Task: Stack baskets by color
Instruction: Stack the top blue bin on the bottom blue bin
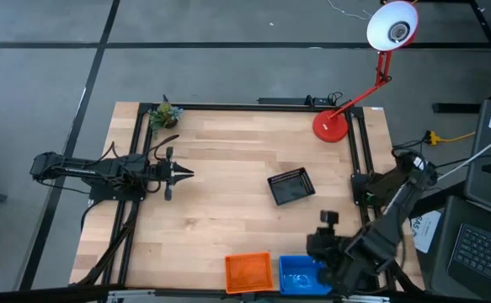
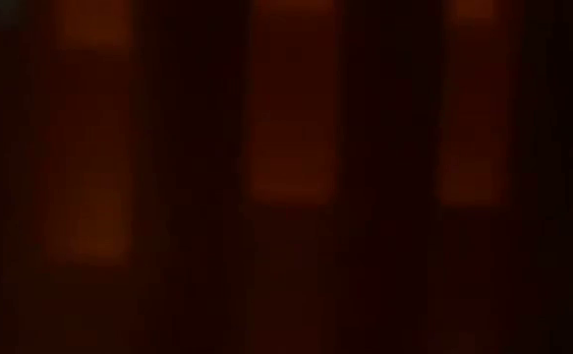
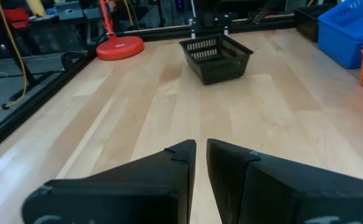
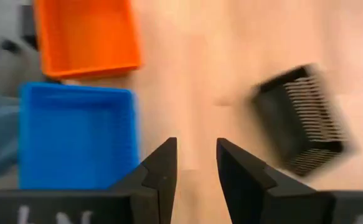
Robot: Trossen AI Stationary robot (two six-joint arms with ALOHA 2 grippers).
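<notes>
Four baskets rest on their bottoms on the wooden table. An orange basket (image 1: pixel 248 272) (image 4: pixel 84 34) and a blue basket (image 1: pixel 300 273) (image 4: pixel 75 137) sit side by side at the near edge, with a black one to the right of the blue. Another black basket (image 1: pixel 291 187) (image 4: pixel 302 118) (image 3: pixel 217 56) stands alone right of the table's middle. My right gripper (image 1: pixel 319 252) (image 4: pixel 197 162) hangs open and empty above the bare wood by the blue basket's far right corner, pointing steeply down. My left gripper (image 1: pixel 184 174) (image 3: pixel 200 155) lies level at the table's left, shut but for a thin slit, pointing at the lone black basket.
A red desk lamp (image 1: pixel 333 124) (image 3: pixel 120 46) stands at the far right corner, and a small potted plant (image 1: pixel 165 114) at the far left corner. Black frame rails (image 1: pixel 359 151) run along the table's sides. Bare wood lies between my left gripper and the lone black basket. The low view is dark.
</notes>
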